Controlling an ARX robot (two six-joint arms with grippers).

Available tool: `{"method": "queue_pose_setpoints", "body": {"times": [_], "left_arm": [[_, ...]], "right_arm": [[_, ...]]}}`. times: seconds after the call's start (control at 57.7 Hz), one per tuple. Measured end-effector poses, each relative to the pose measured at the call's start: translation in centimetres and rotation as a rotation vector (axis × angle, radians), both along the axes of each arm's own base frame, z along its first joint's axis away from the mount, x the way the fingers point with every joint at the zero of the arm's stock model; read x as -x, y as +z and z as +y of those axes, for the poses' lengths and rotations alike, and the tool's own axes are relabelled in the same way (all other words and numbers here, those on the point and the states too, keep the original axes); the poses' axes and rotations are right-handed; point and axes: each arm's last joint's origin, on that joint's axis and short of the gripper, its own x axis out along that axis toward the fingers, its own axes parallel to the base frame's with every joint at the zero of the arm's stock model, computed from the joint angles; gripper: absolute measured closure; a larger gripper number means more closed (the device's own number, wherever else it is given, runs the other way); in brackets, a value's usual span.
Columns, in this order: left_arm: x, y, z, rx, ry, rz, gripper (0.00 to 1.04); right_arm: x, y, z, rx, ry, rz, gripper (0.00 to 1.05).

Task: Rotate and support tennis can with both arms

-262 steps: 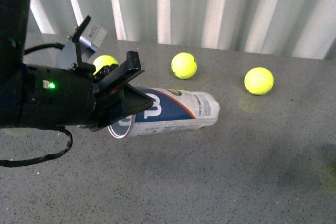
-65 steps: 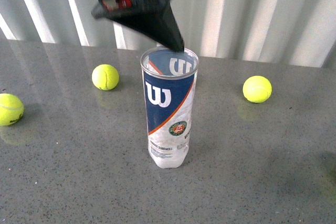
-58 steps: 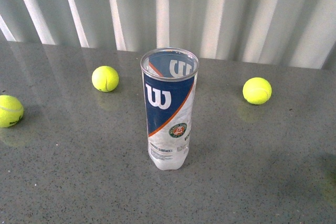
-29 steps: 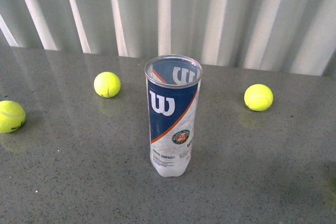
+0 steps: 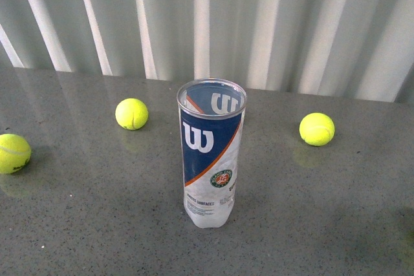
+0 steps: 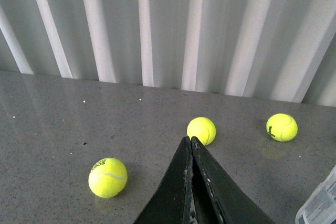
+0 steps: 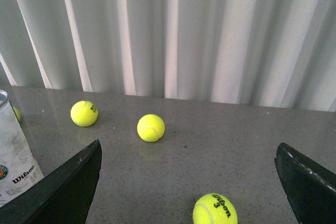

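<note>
Here the tennis can (image 5: 211,152) stands upright on the grey table (image 5: 323,211), open metal rim up, gripped by neither arm. The left gripper (image 6: 191,145) has its 2 fingers pressed together on nothing, the can just off to one side. The right gripper (image 7: 189,153) is spread wide and empty, the can beside one finger.

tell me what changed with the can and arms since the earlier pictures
The tennis can lay on its side with the left arm at its open end; it now stands upright, open end up, with nothing touching it. The arm lifted away and has left the front view. The left gripper is shut and empty, the right gripper open. The can held its place over the last second.
</note>
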Motion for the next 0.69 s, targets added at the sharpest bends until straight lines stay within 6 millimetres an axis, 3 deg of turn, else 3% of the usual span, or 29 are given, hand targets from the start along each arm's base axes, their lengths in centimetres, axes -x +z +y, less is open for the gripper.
{"method": "queue_pose_setpoints", "body": {"times": [0.693], "left_arm": [[4.4,-2.7,0.0,0.007,0.000,-0.011,1.01]], "right_arm": [[0.0,0.0,0.0,0.000,0.000,0.000,0.07]]}}
